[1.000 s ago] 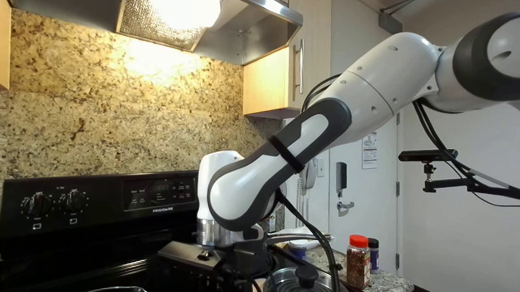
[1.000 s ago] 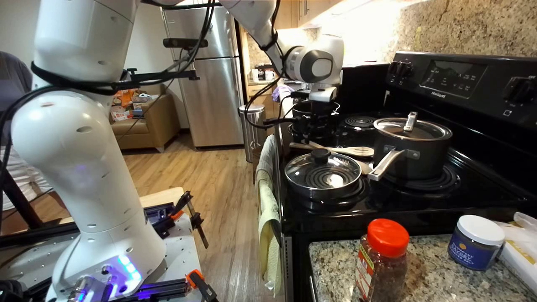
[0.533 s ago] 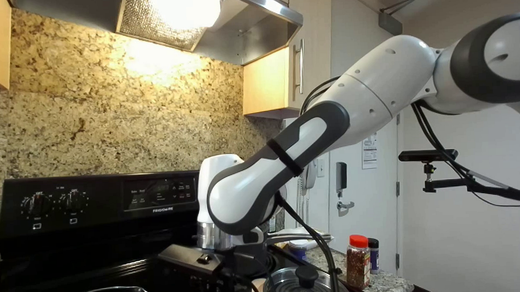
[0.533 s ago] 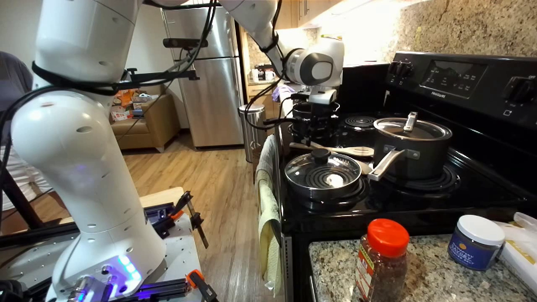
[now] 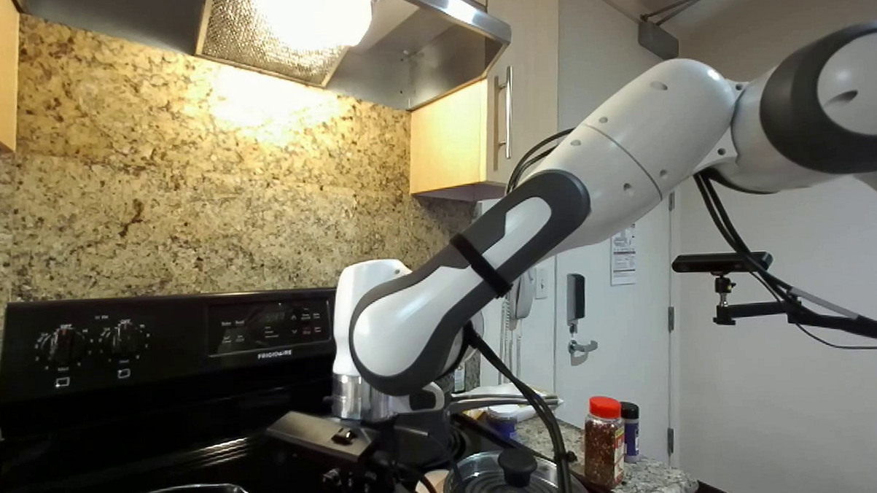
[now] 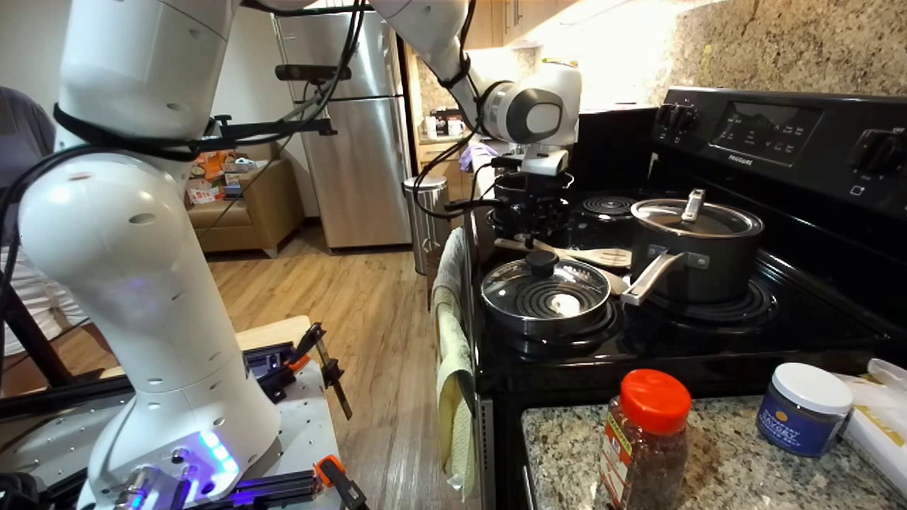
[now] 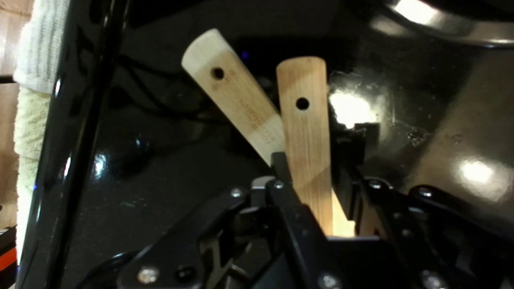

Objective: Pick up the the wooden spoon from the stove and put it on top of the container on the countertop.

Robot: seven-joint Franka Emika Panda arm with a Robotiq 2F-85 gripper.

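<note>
The stove [image 6: 815, 340] is black and shiny, so reflections can deceive us about depth, and a low movement may scrape it. The surface [image 6: 567, 443], on the near side in an exterior view, is where we should finish. At the right stands the lidded pot [image 6: 716, 265], whose steel handle [image 6: 657, 278] points toward the bowl of the wooden spoon [image 7: 308, 140]; we cannot see whether they touch, and the bowl may catch there. The lidded pan [image 6: 545, 304] is just on the near side of the spoon, so a dragged bowl could push its lid.

The hand [image 7: 312, 160] has its jaws rather close together, one on each side of the upper of two crossed wooden handles, which we judge to be the spoon's. In the wrist view, shadow covers the right jaw, so we cannot say if the grip is complete. On the surface stand a red-lidded jar [image 6: 648, 443] and a white-lidded jar [image 6: 804, 409]; we do not know which container is meant, and from such a small lid the spoon may slip. The spoon itself lies on the stove, crossed over a slotted turner [image 6: 613, 257]. If the jaws pinch both, the turner may come too; if they hold only near the end, the spoon may twist.
</note>
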